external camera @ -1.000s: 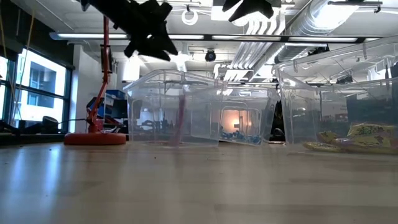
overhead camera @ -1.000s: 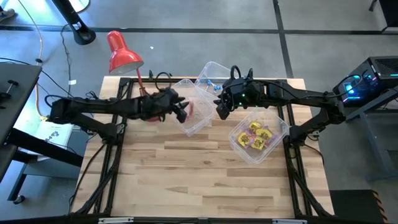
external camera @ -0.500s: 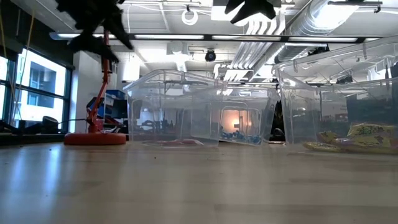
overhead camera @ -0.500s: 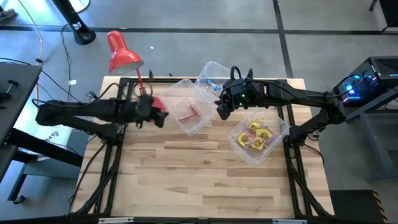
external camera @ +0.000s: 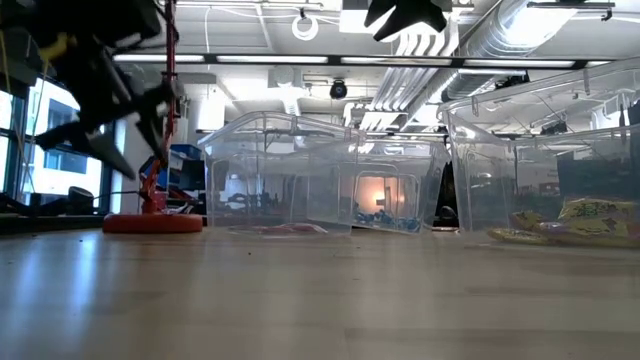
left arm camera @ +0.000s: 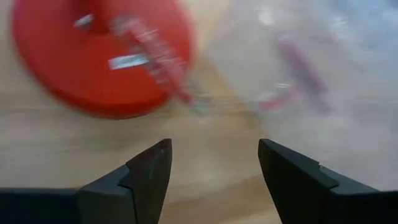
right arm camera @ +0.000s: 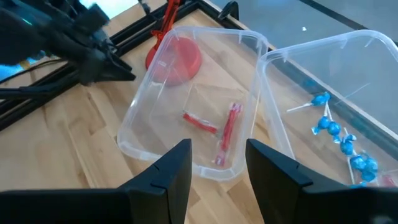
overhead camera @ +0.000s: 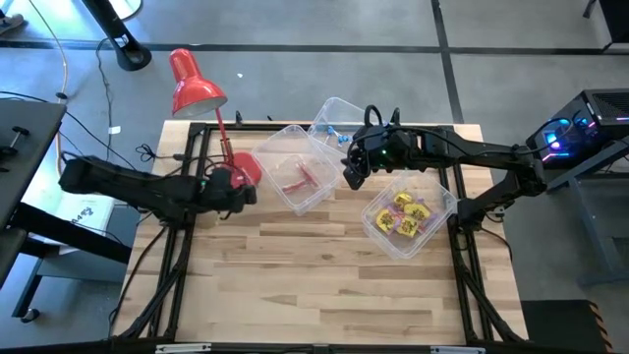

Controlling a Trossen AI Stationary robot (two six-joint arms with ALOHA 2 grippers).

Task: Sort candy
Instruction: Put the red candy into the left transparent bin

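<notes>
Two slim red sticks (right arm camera: 230,134) lie flat on the floor of the middle clear bin (overhead camera: 273,157). Several blue-wrapped pieces on thin sticks (right arm camera: 329,127) lie in the far bin (overhead camera: 344,106). The yellow packets (overhead camera: 405,213) lie in the right bin (overhead camera: 439,202). My left gripper (overhead camera: 244,194) stands open with nothing between its fingers (left arm camera: 149,168), low by the table's left edge, beside the red lamp base (left arm camera: 99,56). My right gripper (overhead camera: 352,175) hangs open and empty, high between the middle and right bins; in its wrist view the fingers (right arm camera: 177,168) frame the middle bin.
A red desk lamp stands at the far left, its base (overhead camera: 246,167) on the table next to the middle bin and its head (overhead camera: 192,84) beyond the far edge. Bare wood (overhead camera: 314,285) fills the near half of the table.
My left gripper has let go of a red stick over the middle bin; the stick stood upright under it and now lies flat on the bin's floor. The gripper has then drawn back toward the table's left edge, sinking and rolling as it went.
</notes>
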